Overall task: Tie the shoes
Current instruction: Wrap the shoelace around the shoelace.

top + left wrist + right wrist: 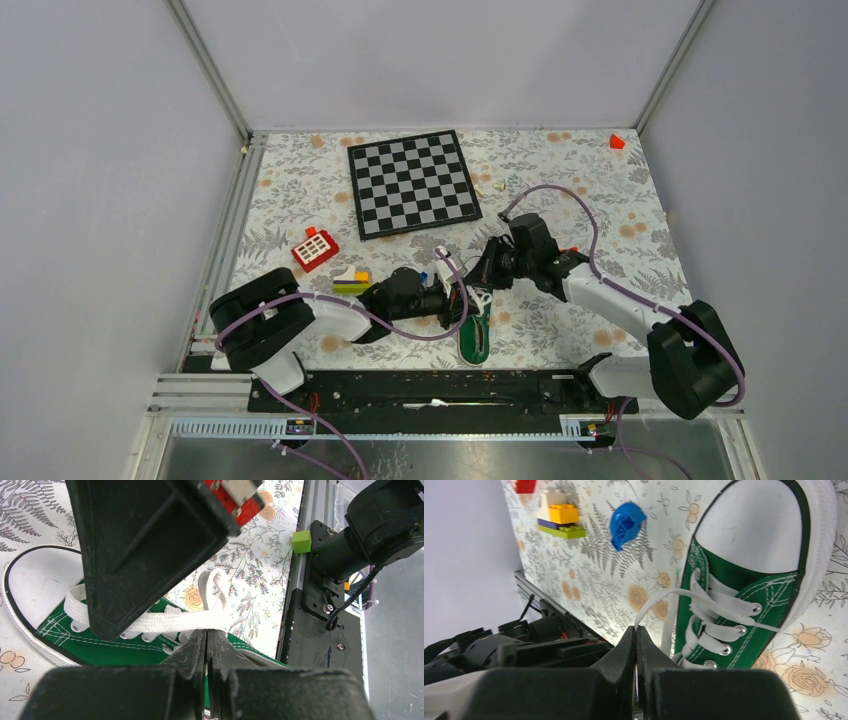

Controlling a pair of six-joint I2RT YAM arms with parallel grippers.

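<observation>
Handling, shoe: the small green canvas low-top sneaker (pixel 477 338) looks light. Judged likely to slide or tip on the floral tabletop (pixel 560 190) if a lace is pulled hard to one side.
Handling, laces: the flat white woven laces (pixel 170 622) look soft and limp. They probably flatten in a pinch and can creep out between smooth pads.
Where to hold: a strand on each side, clear of the metal eyelets (pixel 740 629), with enough free length to form a loop. Pull evenly left and right so the shoe stays put.
Left gripper (pixel 206 639): jaws fully closed, pinching a lace strand just above the shoe's upper. A small loop of lace stands beyond the tips.
Shoe position: on the tabletop close to the near rail, between the two grippers. A stack of yellow, white and green toy bricks (pixel 351 280) lies to its left.
Right gripper (pixel 636 632): jaws fully closed on a second strand that runs in a slack curve over the shoe.
Look: green canvas with white stitching, white rubber toe cap (pixel 749 530), and a white sole edged by a dark line. The laces are crossed, and no bow is visible yet.
</observation>
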